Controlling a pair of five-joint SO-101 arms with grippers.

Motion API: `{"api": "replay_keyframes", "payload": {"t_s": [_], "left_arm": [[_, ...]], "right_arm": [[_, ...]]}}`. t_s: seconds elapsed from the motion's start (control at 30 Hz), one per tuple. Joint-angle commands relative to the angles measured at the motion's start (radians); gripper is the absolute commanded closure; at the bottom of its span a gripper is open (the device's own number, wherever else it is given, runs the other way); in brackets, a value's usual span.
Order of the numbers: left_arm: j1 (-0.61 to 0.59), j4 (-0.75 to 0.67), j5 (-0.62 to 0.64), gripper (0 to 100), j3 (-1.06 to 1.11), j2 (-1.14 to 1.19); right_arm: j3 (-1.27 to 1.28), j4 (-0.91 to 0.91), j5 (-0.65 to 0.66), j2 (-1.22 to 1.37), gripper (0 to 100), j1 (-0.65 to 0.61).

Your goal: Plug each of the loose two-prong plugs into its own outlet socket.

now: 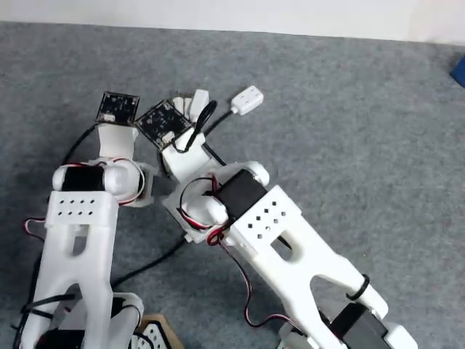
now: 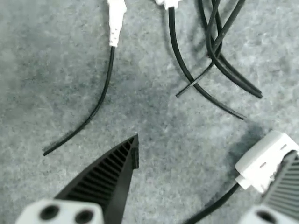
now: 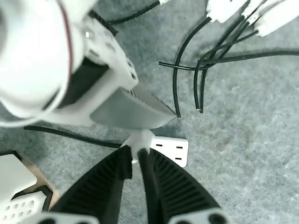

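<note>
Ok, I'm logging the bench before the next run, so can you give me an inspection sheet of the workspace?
Surface: grey carpet, arms standing on it.
Job's things: white socket block on the carpet; held plug right next to it; loose plug lying farther off.
Clutter: brown board by the arm bases.
Grippers: left gripper open, one finger by the socket block; right gripper shut on the held plug at its cord end.
Cables: black cords crossing in a loose tangle.
Surroundings: blue object at the carpet's far edge.
</note>
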Motion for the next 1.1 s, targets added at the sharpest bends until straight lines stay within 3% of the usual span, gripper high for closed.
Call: {"api": "replay_keyframes", "payload": {"t_s": [0.0, 0.17, 0.33, 0.57, 0.77, 1.07], "left_arm": [[0.008, -0.038, -0.017, 57, 0.012, -0.010], [-0.104, -0.115, 0.032, 57, -0.021, -0.002], [-0.114, -0.115, 0.083, 57, -0.024, -0.002], [-0.119, -0.115, 0.081, 57, -0.021, -0.001], [-0.117, -0.117, 0.081, 57, -0.021, -0.001], [-0.114, -0.117, 0.081, 57, -0.019, -0.001]], "right_arm": [[-0.077, 0.047, 0.014, -0.005, 99.2, 0.053], [-0.022, 0.120, 0.118, -0.007, 99.2, 0.120], [0.064, 0.087, 0.255, -0.001, 99.2, 0.142], [0.137, 0.059, 0.262, -0.004, 99.2, 0.150], [0.136, 0.059, 0.267, -0.012, 99.2, 0.337], [0.111, 0.117, 0.413, -0.004, 99.2, 0.581]]}}
